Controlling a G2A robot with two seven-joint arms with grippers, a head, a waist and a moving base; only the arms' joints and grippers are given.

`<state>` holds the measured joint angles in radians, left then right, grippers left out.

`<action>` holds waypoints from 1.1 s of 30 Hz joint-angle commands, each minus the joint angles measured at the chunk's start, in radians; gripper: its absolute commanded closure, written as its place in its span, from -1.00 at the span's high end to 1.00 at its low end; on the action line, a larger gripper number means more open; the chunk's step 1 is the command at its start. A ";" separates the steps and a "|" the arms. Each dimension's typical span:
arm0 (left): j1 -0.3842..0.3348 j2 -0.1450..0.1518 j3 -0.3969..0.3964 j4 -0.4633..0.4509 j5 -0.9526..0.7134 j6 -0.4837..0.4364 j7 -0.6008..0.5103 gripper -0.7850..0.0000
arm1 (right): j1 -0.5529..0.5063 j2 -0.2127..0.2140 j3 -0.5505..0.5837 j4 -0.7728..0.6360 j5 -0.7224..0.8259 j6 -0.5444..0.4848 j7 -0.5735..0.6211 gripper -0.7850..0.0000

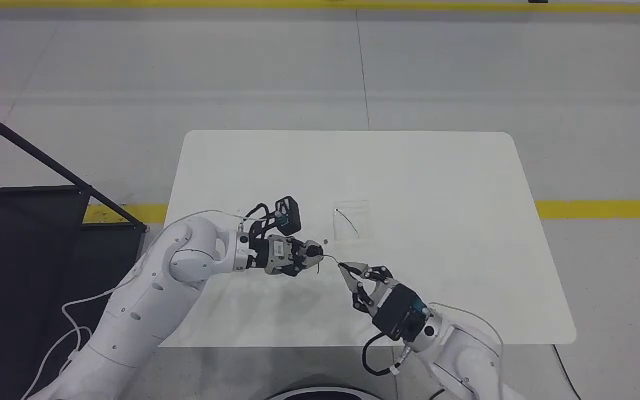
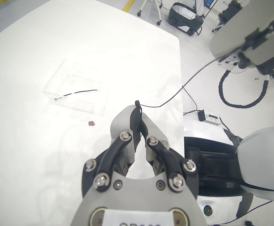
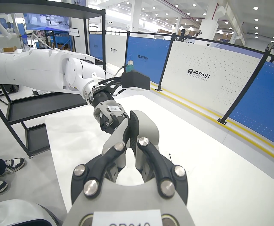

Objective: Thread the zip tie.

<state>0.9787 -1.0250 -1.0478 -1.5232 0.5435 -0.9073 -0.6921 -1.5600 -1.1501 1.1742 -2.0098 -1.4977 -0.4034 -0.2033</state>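
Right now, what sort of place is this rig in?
Probably a large factory-style hall with a fenced robot test cell: perforated barrier panels, yellow floor line, high ceiling with rows of lights.

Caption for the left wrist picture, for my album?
Left gripper pinches a black zip tie near its head; the strap runs to the right gripper, with another tie in a clear tray.

zip tie [image 2: 152,106] is logged black. table [image 1: 450,200] white, tray [image 2: 85,82] clear, spare zip tie [image 2: 79,92] black, speck [image 2: 91,123] brown. left gripper [image 2: 138,110] and right gripper [image 3: 131,122] are marked pale grey, pads [image 2: 134,124] black, ribbed. floor stripe [image 1: 590,208] yellow.
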 commanded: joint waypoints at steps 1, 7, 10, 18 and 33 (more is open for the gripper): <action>-0.001 0.001 0.002 -0.001 0.000 -0.001 0.001 -1.00 | -0.002 0.000 0.000 -0.003 -0.002 0.013 -0.002 -1.00; -0.003 0.004 0.007 -0.002 0.000 0.001 0.006 -1.00 | -0.012 -0.002 -0.004 -0.006 -0.012 0.047 -0.015 -1.00; -0.004 0.006 0.010 -0.003 0.002 0.002 0.006 -1.00 | -0.014 -0.002 -0.004 -0.006 -0.016 0.050 -0.016 -1.00; -0.005 0.010 0.015 -0.005 0.000 0.005 0.013 -1.00 | -0.002 0.000 -0.013 -0.010 -0.053 0.011 0.023 -1.00; -0.010 0.017 0.023 -0.003 -0.005 0.016 0.022 -1.00 | 0.020 0.005 -0.027 -0.013 -0.088 -0.052 0.070 -1.00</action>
<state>0.9688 -1.0087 -1.0259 -1.5263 0.5386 -0.8911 -0.6706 -1.5411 -1.1456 1.1478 -2.0224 -1.5847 -0.4530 -0.1383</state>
